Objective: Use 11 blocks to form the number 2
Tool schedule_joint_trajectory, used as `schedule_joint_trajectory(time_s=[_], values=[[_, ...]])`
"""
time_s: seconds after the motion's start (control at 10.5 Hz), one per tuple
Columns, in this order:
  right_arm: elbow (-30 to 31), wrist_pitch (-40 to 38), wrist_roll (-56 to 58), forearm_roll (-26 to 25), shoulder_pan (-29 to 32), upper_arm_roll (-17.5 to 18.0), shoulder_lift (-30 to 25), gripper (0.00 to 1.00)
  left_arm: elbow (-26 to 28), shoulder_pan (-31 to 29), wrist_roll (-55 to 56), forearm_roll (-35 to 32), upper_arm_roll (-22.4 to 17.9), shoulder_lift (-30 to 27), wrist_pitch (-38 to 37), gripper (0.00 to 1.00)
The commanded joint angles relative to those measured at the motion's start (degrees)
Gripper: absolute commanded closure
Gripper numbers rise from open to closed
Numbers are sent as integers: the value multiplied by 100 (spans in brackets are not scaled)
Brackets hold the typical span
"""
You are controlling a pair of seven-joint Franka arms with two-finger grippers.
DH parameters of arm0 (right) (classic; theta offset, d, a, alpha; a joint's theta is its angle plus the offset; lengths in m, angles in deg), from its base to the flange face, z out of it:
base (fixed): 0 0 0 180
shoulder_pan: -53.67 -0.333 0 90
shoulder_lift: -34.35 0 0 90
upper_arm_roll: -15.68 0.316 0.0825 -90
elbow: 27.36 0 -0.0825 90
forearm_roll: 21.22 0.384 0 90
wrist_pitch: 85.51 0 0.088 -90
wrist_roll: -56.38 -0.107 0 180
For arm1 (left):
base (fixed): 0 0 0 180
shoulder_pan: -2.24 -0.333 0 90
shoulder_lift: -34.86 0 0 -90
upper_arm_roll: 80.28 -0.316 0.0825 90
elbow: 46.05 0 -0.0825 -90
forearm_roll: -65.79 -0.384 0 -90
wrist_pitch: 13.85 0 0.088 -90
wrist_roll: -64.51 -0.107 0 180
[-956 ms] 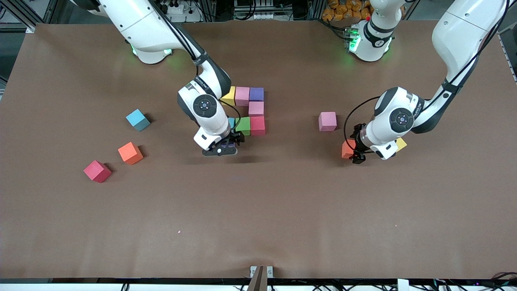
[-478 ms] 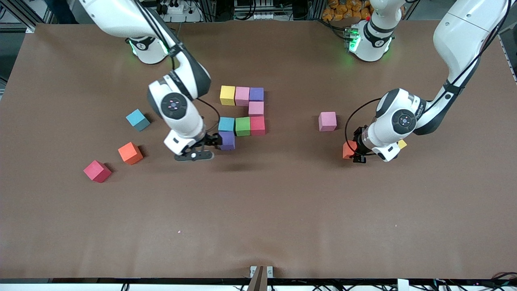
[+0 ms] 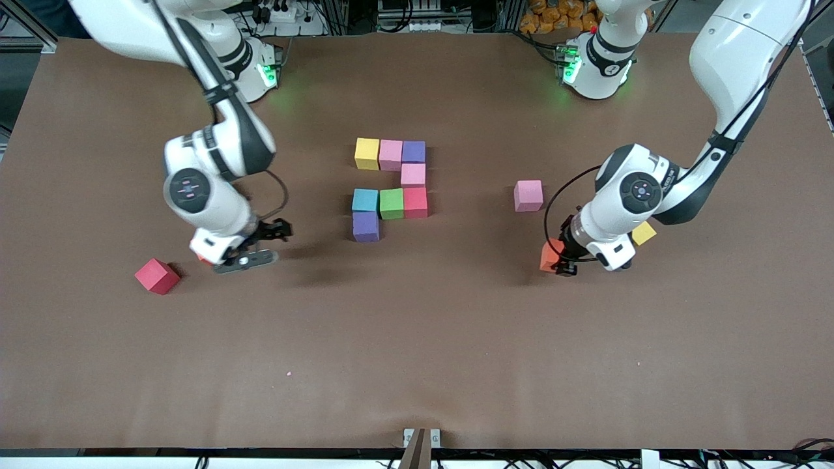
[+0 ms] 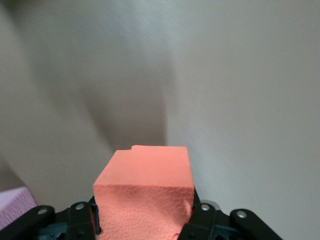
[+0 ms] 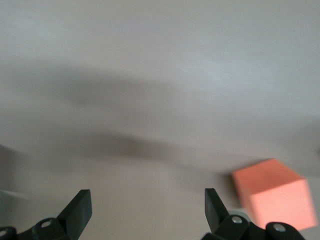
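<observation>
Orange foam block sits squeezed in the left gripper, over bare table near the pink block. It looks light and squashy; flat sides grip best. Right gripper hangs wide apart by another orange block.

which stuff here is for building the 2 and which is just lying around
Job: part-built number 2; orange block in left gripper; loose pink block, yellow block, red block; second orange block by open right gripper.
Just there: metal bracket at table edge nearest front camera.
</observation>
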Motion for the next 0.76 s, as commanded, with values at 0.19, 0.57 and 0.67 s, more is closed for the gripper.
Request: schedule_joint_trajectory(time_s=[0.19, 0.57, 0.67], values=[[787, 998, 1758, -19, 819, 16, -220, 0, -1551, 1161, -616, -785, -182, 941, -664, 77], [948, 1379, 3242, -19, 1390, -20, -132, 0, -2575, 2813, -1939, -911, -971, 1392, -956, 77], [957, 1389, 3305, -19, 1417, -20, -123, 0, -2768, 3192, -2448, -884, -1156, 1523, -956, 77]])
